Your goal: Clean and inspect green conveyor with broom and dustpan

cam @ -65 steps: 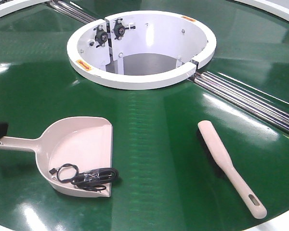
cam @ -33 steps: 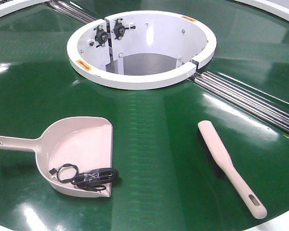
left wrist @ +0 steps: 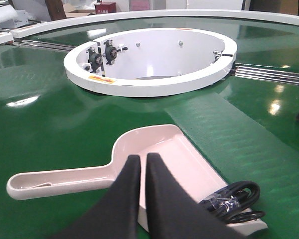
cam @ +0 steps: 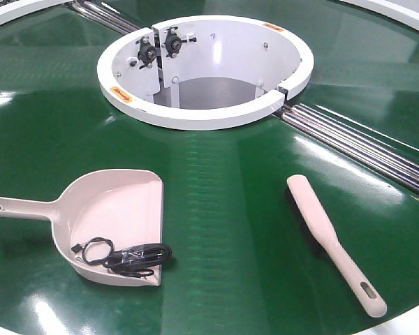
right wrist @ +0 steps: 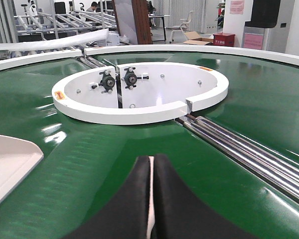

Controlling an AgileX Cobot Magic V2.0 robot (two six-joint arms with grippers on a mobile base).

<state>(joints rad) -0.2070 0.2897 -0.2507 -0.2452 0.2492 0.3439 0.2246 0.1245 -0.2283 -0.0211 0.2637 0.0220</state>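
We are seeing the broom (cam: 333, 239) lying flat on the green conveyor (cam: 223, 209), right of the dustpan (cam: 115, 216), which is holding a black cable (cam: 126, 257). Both look like light, stiff, slick plastic; we judge the tapered handles the best grip. Left gripper (left wrist: 142, 162) and right gripper (right wrist: 152, 163) are pinched closed, empty.

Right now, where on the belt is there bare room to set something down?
The green conveyor lies bare between the dustpan and the broom, and between the dustpan and the white hub. It is tighter on the right, between the broom and the metal rails.
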